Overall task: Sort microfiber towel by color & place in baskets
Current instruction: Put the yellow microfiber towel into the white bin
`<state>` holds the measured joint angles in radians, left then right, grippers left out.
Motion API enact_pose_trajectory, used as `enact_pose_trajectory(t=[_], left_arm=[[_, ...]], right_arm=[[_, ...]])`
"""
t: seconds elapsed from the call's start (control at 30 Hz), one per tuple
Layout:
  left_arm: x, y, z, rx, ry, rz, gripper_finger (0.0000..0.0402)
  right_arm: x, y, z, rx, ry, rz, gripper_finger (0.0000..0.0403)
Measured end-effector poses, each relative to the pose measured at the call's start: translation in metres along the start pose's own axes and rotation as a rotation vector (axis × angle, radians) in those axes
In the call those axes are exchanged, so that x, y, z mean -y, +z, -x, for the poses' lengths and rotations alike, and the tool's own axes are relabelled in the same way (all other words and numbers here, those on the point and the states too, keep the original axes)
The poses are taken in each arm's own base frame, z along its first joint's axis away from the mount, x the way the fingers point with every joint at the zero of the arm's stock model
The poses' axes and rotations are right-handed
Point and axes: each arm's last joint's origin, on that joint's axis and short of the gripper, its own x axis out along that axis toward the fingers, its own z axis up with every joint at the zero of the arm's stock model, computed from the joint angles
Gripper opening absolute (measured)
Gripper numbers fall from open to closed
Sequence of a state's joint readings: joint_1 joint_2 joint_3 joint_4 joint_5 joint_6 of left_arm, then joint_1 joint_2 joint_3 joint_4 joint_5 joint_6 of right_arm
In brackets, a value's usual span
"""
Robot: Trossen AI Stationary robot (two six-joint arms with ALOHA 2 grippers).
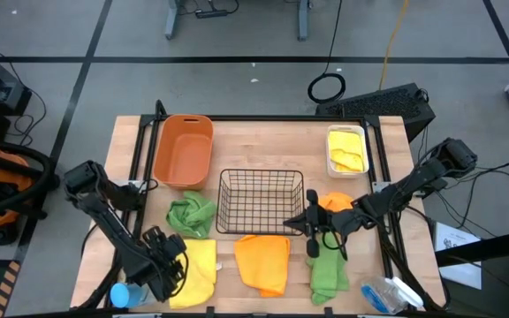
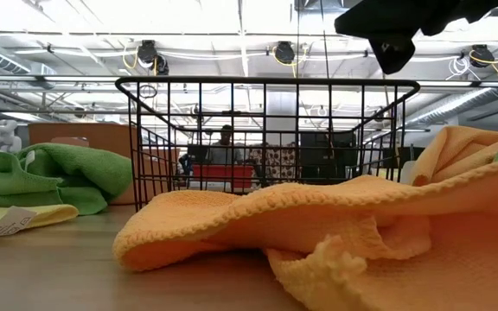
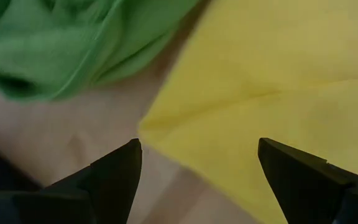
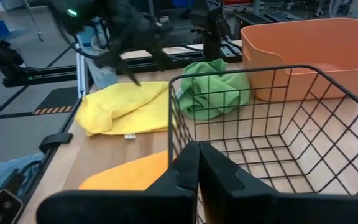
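A yellow towel [image 1: 197, 265] lies flat at the near left, and my left gripper [image 3: 197, 155] hangs open just above its corner, pointing down, one finger on either side. A crumpled green towel [image 1: 191, 215] lies just beyond it. My right gripper [image 1: 297, 223] is shut and held level beside the near right corner of the black wire basket [image 1: 259, 201]. An orange towel [image 1: 263, 262] lies in front of the basket, a second green towel [image 1: 328, 272] to its right, and another orange towel [image 1: 337, 202] under the right arm. The orange tub [image 1: 184, 150] stands at the far left. The white bin [image 1: 347, 150] at the far right holds a yellow towel.
A blue object [image 1: 122, 296] sits at the near left corner and a clear bag with blue items [image 1: 385, 294] at the near right. Black rails [image 1: 140, 150] run along both table sides. Bare wood shows between the tub and the white bin.
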<state>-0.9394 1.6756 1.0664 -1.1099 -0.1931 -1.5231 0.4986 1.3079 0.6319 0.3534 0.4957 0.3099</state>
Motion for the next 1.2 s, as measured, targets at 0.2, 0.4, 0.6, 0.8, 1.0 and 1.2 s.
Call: enact_pose_trajectory(t=[0.2, 0.4, 0.6, 0.8, 1.0, 1.2], left_arm=[[-0.012, -0.004, -0.018, -0.062, 0.079, 0.117, 0.0325], [-0.013, -0.003, -0.019, -0.028, 0.078, 0.135, 0.0325], [-0.019, -0.005, -0.039, -0.033, 0.072, 0.215, 0.0325], [-0.019, -0.007, -0.050, -0.014, 0.009, 0.229, 0.0324], [-0.016, -0.006, -0.051, 0.012, -0.015, 0.226, 0.0272], [-0.011, -0.005, -0.051, 0.032, -0.067, 0.213, 0.0159]], right_arm=[[-0.003, -0.001, 0.001, -0.001, 0.011, 0.009, 0.0000], [-0.003, -0.001, 0.001, -0.001, 0.010, 0.011, 0.0000], [-0.003, -0.001, 0.001, 0.001, 0.011, 0.010, 0.0000], [-0.003, -0.001, 0.001, 0.001, 0.010, 0.010, 0.0000], [-0.003, -0.001, 0.001, 0.001, 0.010, 0.010, 0.0000], [-0.003, -0.001, 0.002, 0.002, 0.012, 0.007, 0.0000]])
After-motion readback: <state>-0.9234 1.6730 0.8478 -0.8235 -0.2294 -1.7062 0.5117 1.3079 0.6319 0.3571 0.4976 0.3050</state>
